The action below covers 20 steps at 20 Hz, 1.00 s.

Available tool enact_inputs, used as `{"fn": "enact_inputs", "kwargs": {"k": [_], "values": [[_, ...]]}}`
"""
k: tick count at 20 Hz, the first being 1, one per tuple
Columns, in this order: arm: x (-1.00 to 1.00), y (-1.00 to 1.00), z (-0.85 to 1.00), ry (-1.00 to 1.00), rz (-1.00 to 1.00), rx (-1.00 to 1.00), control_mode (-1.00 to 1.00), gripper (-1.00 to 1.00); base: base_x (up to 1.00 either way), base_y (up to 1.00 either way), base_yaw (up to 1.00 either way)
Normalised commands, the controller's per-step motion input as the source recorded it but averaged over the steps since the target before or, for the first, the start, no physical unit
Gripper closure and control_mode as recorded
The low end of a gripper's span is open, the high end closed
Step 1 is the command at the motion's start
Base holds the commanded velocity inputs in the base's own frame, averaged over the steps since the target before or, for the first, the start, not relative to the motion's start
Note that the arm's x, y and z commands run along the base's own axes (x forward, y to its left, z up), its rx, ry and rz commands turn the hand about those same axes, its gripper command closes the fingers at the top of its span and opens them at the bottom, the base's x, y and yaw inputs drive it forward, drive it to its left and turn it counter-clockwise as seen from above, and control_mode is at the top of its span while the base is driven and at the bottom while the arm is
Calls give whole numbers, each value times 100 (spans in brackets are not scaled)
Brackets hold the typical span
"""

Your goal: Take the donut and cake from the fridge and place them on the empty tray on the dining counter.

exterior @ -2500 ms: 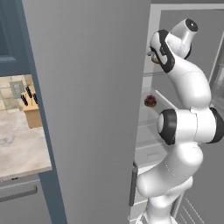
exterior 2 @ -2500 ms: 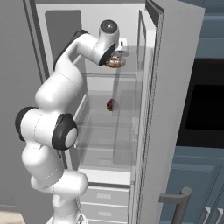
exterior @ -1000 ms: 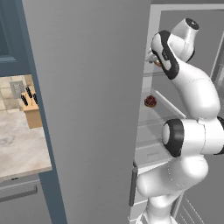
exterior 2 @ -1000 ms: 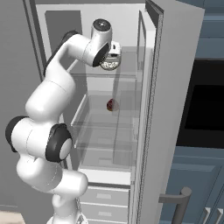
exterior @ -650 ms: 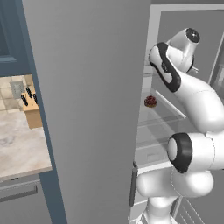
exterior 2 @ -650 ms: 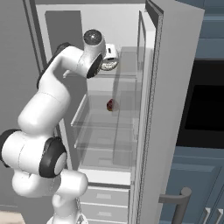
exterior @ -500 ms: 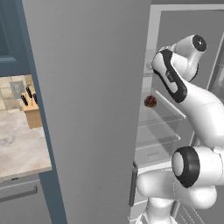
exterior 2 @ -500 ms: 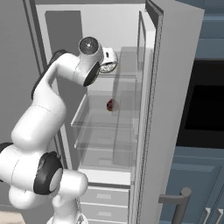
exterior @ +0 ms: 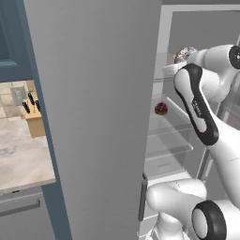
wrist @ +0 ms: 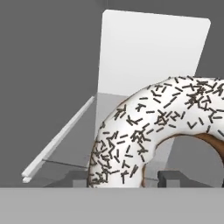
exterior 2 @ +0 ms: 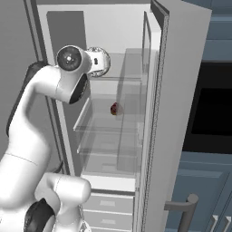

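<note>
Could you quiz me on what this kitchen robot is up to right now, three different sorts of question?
1. True or false: the donut sits in the claw, close to the hand camera.
2. Multiple choice: where is the cake? A) on a glass shelf inside the fridge; B) on the stone counter; C) in the claw.
3. Fill in: the fridge door stands ____.

Key:
1. True: its iced, speckled ring rises between the dark fingertips.
2. A: it rests on a middle shelf, apart from the arm.
3. Open.

Cake (exterior: pixel 161 108) on fridge (exterior: pixel 93 93) shelf
</note>
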Motion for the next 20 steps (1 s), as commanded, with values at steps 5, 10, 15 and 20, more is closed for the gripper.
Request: {"fn": "enact_inputs", "kwargs": {"k": [5, 10, 15, 20], "values": [[-100, 0, -25, 2, 0, 0, -100, 100, 0, 0, 0], [-100, 18, -54, -12, -2, 0, -100, 100, 0, 0, 0], [-97, 14, -25, -19, -3, 0, -100, 100, 0, 0, 0], [-20, 0, 0, -3, -1, 0, 100, 100, -80, 4, -8]]}}
